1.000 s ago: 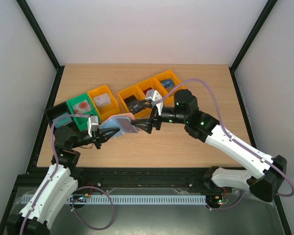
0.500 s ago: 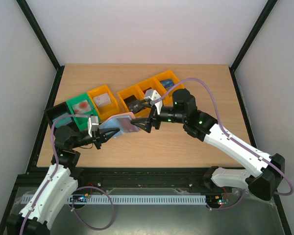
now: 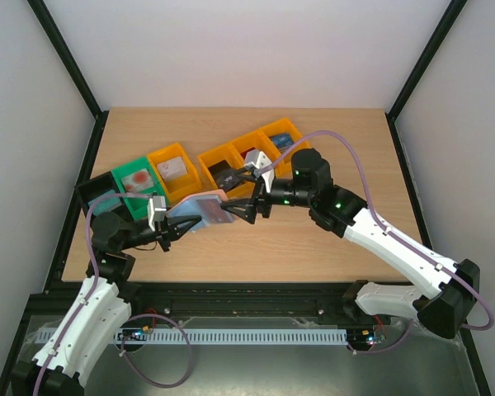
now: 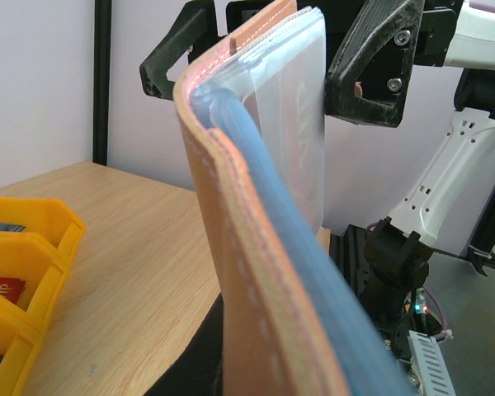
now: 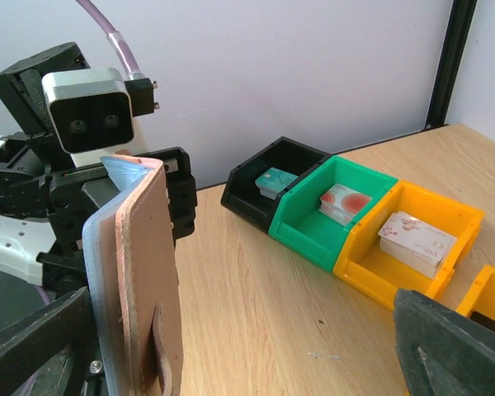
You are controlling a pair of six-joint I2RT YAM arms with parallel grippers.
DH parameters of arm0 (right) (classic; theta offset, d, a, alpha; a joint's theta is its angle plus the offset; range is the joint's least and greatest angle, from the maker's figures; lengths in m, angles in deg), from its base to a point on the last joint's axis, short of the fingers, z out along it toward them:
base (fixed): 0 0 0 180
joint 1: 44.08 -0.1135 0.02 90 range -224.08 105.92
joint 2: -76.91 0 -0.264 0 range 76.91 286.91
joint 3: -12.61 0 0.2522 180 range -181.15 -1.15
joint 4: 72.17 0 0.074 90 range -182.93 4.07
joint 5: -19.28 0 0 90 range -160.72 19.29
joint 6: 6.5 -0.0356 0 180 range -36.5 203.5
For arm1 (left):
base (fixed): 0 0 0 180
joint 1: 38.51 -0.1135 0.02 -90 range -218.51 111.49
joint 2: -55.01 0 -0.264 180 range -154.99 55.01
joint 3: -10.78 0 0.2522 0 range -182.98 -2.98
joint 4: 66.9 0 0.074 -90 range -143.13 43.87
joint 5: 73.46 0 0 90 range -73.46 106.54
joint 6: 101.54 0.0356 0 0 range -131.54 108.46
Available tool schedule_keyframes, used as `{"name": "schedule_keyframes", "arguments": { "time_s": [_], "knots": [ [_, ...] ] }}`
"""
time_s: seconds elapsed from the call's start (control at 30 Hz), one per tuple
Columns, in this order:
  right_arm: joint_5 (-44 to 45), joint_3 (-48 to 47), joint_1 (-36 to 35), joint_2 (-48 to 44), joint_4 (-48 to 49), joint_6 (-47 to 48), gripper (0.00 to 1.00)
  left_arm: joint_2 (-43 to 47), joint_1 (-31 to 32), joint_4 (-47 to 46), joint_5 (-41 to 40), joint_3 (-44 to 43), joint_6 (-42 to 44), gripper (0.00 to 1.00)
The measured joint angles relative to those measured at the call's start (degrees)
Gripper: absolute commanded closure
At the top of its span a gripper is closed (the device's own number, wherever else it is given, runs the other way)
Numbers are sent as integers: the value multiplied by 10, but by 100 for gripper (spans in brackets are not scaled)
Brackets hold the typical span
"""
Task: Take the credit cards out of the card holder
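Observation:
The card holder (image 3: 202,208), tan outside with a light blue lining, is held off the table, my left gripper (image 3: 167,224) shut on its left end. In the left wrist view the card holder (image 4: 247,272) stands edge-on, with clear plastic pockets (image 4: 301,107) at its far end. My right gripper (image 3: 236,212) is open, and its black fingers (image 4: 371,58) stand on either side of that far end without touching it. From the right wrist, the card holder (image 5: 144,272) sits at the left, between the open right gripper (image 5: 231,351) fingers. Whether credit cards are in the holder I cannot tell.
A row of bins runs along the back: black (image 3: 99,198), green (image 3: 134,186), yellow (image 3: 173,172), then more yellow ones (image 3: 252,150). Stacks of cards lie in them (image 5: 417,238). The left wrist camera (image 5: 87,120) faces the right gripper closely.
The right arm has edged very slightly left. The left gripper and the card holder have not moved.

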Motion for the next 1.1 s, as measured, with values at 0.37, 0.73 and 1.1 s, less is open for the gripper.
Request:
{"name": "schedule_keyframes", "arguments": {
  "time_s": [0.37, 0.73, 1.1],
  "knots": [
    [-24, 0, 1, 1, 0, -6, 5, 1, 0, 3, 0, 0, 3, 98],
    [-35, -2, 1, 10, 2, -28, 6, 3, -1, 8, -2, 0, 3, 98],
    [-27, -2, -10, 37, 14, -51, 5, 2, -1, 11, -8, 0, 3, 98]
  ]
}}
